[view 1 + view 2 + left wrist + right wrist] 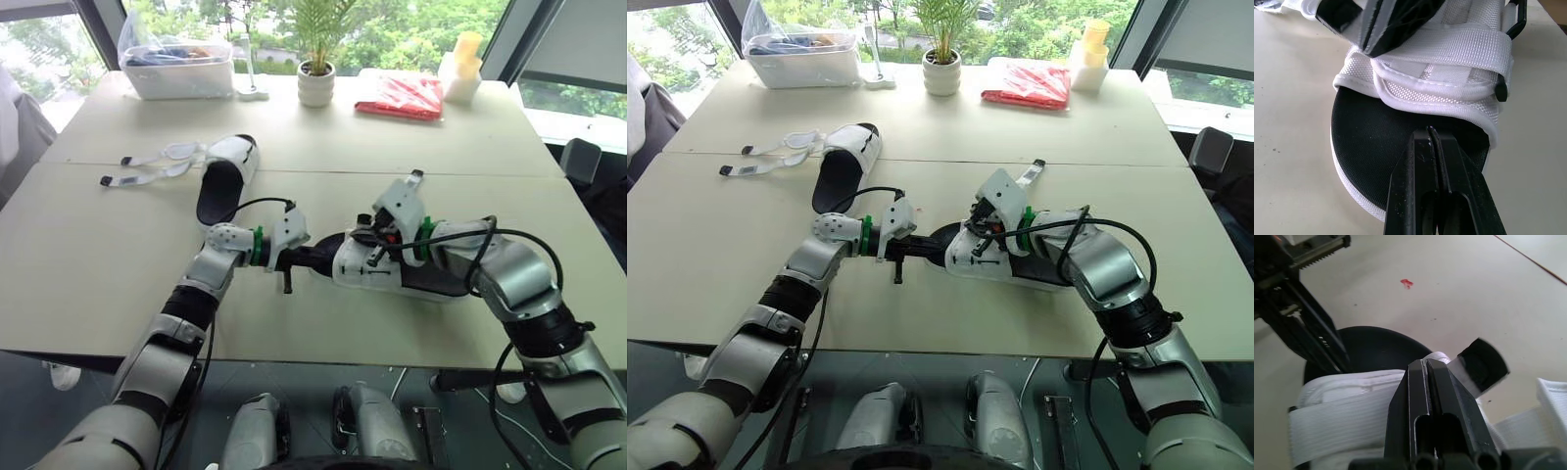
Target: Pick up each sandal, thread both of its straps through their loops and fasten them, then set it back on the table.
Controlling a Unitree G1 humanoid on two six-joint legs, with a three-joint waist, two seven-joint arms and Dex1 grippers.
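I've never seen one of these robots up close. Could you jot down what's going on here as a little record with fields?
near sandal: rests on the table between both grippers, one strap lying across its upper
left gripper: shut, tips at the toe end of the black insole
right gripper: shut on the strap end, black tip sticking out past it
far sandal: lies on the table, its straps spread loose beside it
back of table: clear bin, potted plant, red packet
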